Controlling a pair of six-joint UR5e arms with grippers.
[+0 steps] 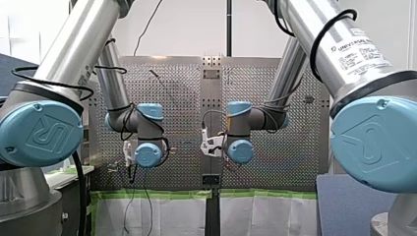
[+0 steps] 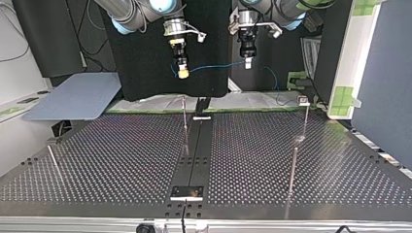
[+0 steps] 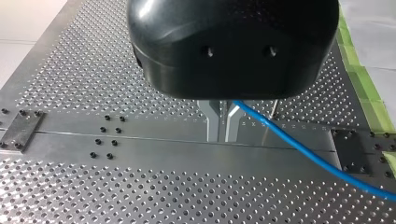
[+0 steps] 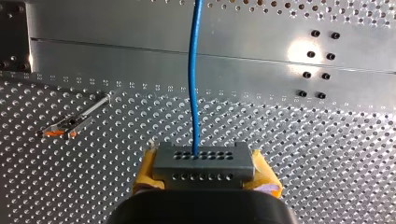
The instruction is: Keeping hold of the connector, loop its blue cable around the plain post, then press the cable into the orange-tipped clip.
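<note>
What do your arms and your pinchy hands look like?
My left arm and right arm are shiny silver tubes with round light-blue joint caps bearing a UR logo. Black cables loop along them. A white label on the right arm reads Universal Robots. My left gripper is rounded and black with thin metal fingers; my right gripper has yellow pads.

Perforated metal table [image 2: 121,160] with thin upright posts [image 2: 185,124] and an orange-tipped clip [image 4: 70,125]

Connector [image 4: 203,163] between right jaws, cable [image 4: 194,84] ahead, clip [image 4: 74,120] on table [image 4: 327,154] apart from cable
</note>
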